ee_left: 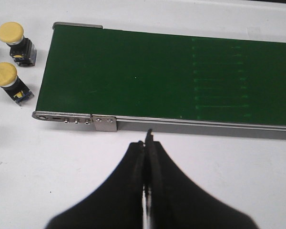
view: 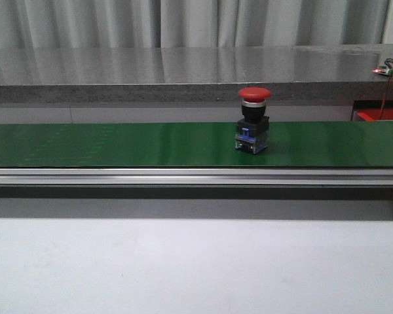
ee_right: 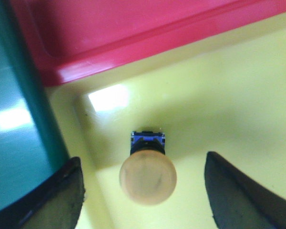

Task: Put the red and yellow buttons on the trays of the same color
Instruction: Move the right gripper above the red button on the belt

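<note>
Grey curtains and a polished stone ledge (view: 183, 69) back the scene, with a green conveyor belt (view: 118, 144) running across the white table (view: 183, 268) in my front view. My right gripper (ee_right: 143, 191) is spread wide, its two dark fingers (ee_right: 233, 191) standing well apart with nothing touching them. Between those fingers, and apart from both, a yellow button (ee_right: 148, 176) sits on the floor of the yellow tray (ee_right: 219, 109), its domed cap facing the wrist camera and its blue-and-black base just behind the cap. Beyond the button from the gripper, the red tray (ee_right: 114, 38) borders the yellow one, rim against rim as far as I can tell. Beside one finger, the green belt edge (ee_right: 14, 119) runs alongside the yellow tray. My left gripper (ee_left: 146, 143) is pressed together, fingertips meeting with nothing between them, hovering over bare white table just short of the belt's aluminium rail (ee_left: 190, 125). Off to one side, past the end of the belt, two more yellow buttons (ee_left: 12, 38) lie on the table, one near the other. Out on the belt in the front view, a red button (view: 253, 120) stands upright, red cap on top, black body and blue base resting on the green surface; neither gripper appears in that view.
</note>
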Motion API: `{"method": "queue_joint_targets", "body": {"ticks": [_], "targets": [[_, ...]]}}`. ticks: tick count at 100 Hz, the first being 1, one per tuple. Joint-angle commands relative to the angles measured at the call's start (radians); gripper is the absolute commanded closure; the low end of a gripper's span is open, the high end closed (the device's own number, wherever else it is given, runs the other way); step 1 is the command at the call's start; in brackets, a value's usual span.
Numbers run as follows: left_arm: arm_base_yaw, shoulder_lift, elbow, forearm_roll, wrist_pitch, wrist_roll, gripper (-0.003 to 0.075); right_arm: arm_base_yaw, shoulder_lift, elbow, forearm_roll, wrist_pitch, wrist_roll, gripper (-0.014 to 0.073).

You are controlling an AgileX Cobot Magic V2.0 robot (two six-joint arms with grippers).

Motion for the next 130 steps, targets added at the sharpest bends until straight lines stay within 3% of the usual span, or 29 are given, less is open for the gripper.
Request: {"method": "queue_joint_targets", "body": {"ticks": [1, 50, 84, 130], "targets": [[-0.005, -0.009, -0.023, -0.020, -0.055, 0.000, 0.0739, 0.009, -0.093, -0.038, 0.013, 0.014, -0.018, 0.0060], [-0.005, -0.009, -0.023, -0.020, -0.055, 0.000, 0.0739, 0.255, -0.187, -0.075, 0.185, 0.122, -0.279, 0.0060], [-0.005, -0.009, -0.023, -0.020, -0.055, 0.000, 0.0739, 0.434, -0.152, -0.178, 0.186, 0.147, -0.241, 0.0060], [-0.005, -0.009, -0.023, -0.020, -0.055, 0.000, 0.0739, 0.556, -0.025, -0.321, 0.146, 0.176, -0.085, 0.0060]]}}
